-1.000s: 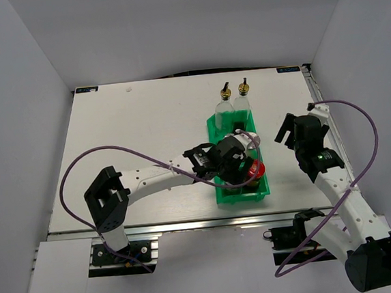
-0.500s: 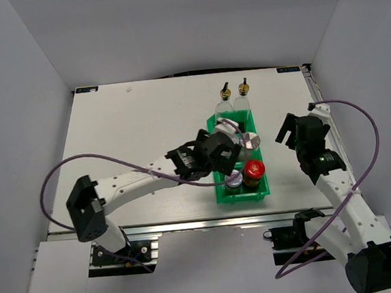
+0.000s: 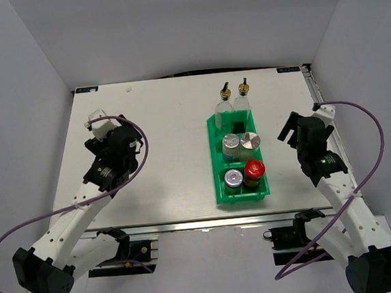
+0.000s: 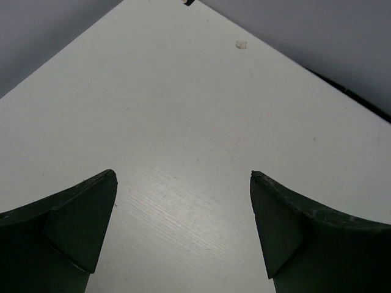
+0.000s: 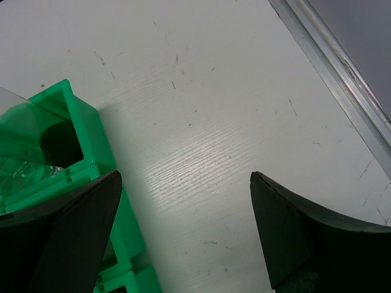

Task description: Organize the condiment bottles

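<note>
Standing in the bin [image 3: 244, 198], silver-lidded jars [image 3: 230, 143] show only overhead.

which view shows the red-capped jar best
Top external: the red-capped jar stands fully visible in the nearest compartment of the green bin, beside a silver-lidded jar. Left wrist shows only table; right wrist catches just a bin corner, no jar.
</note>
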Controlling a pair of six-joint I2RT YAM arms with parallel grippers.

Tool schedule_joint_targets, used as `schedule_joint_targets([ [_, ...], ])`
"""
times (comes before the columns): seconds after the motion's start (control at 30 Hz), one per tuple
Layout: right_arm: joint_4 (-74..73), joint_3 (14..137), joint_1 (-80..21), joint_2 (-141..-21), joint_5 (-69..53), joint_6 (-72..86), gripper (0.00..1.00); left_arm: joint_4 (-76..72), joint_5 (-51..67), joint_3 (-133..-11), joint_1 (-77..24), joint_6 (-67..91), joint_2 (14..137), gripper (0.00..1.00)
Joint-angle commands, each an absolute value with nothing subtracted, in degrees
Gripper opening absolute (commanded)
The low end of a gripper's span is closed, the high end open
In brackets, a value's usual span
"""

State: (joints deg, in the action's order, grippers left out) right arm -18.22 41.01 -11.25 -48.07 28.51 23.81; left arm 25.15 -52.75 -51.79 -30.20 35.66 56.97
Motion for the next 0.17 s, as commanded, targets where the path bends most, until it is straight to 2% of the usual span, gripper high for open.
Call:
schedule_joint_targets([
  [0.0,-15.5,40.3,-11.0,-46.5,30.2,24.5,0.90,22.0,-56.7,-51.9,-29.9,37.4,56.2,0.98],
  [0.13,-14.3,39.5,-11.0,-45.2,30.0,24.0,0.89,22.1,-55.6,-52.0,-29.7,37.5,57.7,0.98],
])
